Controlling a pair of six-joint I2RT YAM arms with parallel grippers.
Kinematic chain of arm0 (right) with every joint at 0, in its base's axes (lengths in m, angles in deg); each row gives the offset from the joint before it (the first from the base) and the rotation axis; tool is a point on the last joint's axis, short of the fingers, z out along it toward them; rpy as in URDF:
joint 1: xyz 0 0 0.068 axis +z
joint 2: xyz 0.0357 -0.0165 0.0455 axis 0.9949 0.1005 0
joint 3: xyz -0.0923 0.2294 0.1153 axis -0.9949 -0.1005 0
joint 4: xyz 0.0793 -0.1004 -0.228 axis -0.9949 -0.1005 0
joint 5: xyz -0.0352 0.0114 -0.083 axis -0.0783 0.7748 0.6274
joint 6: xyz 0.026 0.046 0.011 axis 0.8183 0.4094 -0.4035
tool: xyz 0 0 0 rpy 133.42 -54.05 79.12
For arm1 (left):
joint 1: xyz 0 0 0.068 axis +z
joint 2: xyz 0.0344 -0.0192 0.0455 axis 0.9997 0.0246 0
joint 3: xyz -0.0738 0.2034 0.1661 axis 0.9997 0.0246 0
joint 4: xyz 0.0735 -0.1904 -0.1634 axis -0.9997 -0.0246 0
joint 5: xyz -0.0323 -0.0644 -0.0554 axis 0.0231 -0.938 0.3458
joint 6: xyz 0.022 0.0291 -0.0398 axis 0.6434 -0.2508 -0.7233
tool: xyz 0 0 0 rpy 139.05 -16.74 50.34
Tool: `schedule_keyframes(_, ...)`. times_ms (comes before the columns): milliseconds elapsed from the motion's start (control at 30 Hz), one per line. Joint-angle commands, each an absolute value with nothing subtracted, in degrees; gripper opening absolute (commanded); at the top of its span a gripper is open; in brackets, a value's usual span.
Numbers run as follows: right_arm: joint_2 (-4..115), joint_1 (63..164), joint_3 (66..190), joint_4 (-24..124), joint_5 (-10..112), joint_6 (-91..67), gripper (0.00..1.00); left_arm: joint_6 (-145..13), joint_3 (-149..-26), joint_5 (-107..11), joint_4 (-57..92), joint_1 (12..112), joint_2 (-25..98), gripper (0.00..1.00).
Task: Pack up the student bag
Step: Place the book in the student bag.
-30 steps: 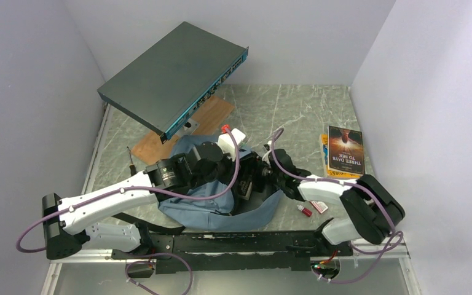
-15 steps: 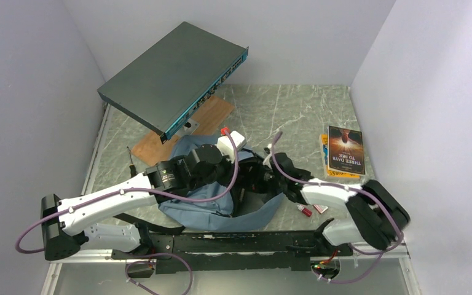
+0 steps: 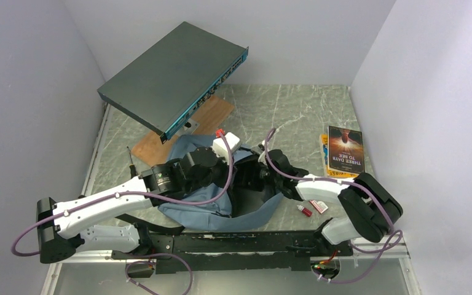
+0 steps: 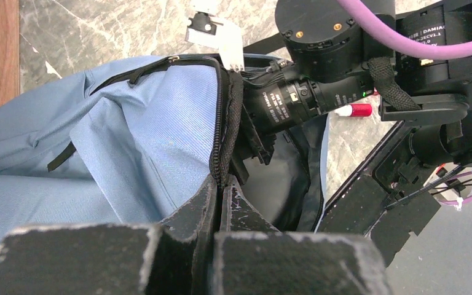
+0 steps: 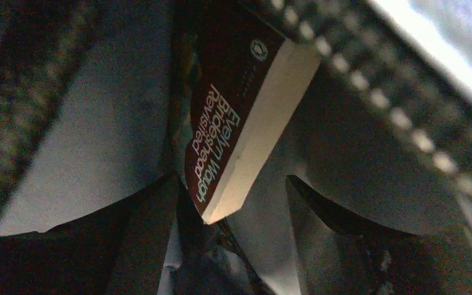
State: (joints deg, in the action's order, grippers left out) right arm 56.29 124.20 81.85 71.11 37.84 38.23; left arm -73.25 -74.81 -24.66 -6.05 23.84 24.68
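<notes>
Left gripper (image 4: pixel 221 184): clamped shut on the black zipper edge (image 4: pixel 224 123), by which the bag's mouth is held up and open.
Student bag (image 3: pixel 187 206): laid on the table between the two arms, just ahead of their bases, its mouth turned toward the right arm.
Right gripper (image 5: pixel 230 178): reached into the mouth from the right. Its fingers are seen standing apart, with no grip made out.
Paperback (image 5: pixel 246 110): inside the bag, between and straight ahead of the right fingers, its long axis running away from them into the bag.
Book stack (image 3: pixel 344 150): near the table's right edge, well apart from the bag and nearer the right arm.
Judged requirement: the right arm to be drawn back rightward along the paperback's axis, through the held mouth.
</notes>
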Motion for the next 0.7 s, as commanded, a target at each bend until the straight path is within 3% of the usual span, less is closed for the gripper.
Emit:
schedule_keyframes(0, 54.28, 123.78, 80.12, 75.38, 38.7, 38.28, 0.67, -73.41, -75.33, -23.75, -3.26, 23.46, 23.4, 0.0)
schedule_keyframes(33, 54.93, 123.78, 80.48, 76.26, 38.47, 38.4, 0.66, -73.35, -75.29, -23.71, -3.34, 23.46, 23.4, 0.0)
schedule_keyframes(200, 64.18, 123.95, 86.63, 84.02, 35.94, 40.54, 0.31, -73.6, -75.18, -24.13, -3.53, 23.46, 23.23, 0.0)
schedule_keyframes(300, 68.14, 123.96, 89.62, 87.66, 35.15, 42.22, 0.22, -74.46, -74.54, -24.19, -3.56, 23.46, 22.89, 0.0)
schedule_keyframes(433, 65.4, 123.68, 87.82, 84.63, 35.62, 41.26, 0.26, -74.66, -73.39, -23.33, -2.86, 23.46, 22.77, 0.0)
schedule_keyframes(667, 48.08, 121.41, 83.04, 62.94, 38.48, 32.95, 0.62, -74.18, -72.09, -21.71, -1.09, 23.51, 23.62, 0.0)
